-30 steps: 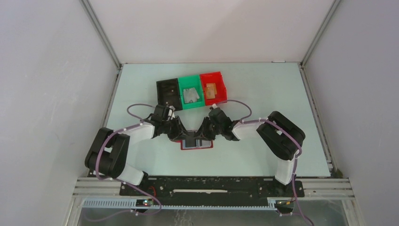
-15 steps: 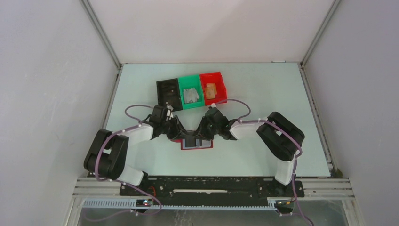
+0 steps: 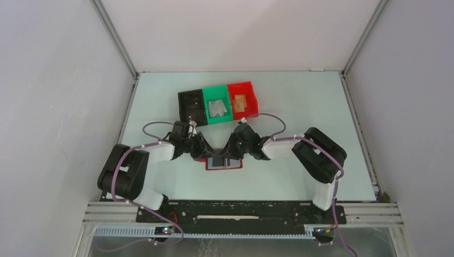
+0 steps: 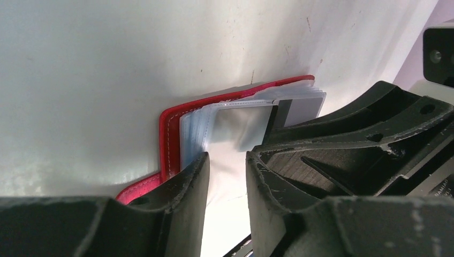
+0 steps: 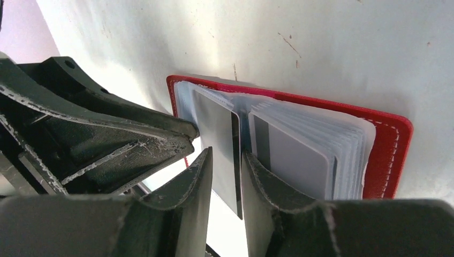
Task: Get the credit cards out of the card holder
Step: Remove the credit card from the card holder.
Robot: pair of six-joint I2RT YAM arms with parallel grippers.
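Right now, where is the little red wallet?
In the top view, the card holder lies open on the table, mid-front, between the left pincer and the right pincer, on the arms' side of the green bin.

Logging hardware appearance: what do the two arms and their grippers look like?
Both the left arm and right arm have bulky black joint housings, white links and looping lilac cables. The left gripper and right gripper have matte black, scuffed fingers with ribbed triangular bracing.
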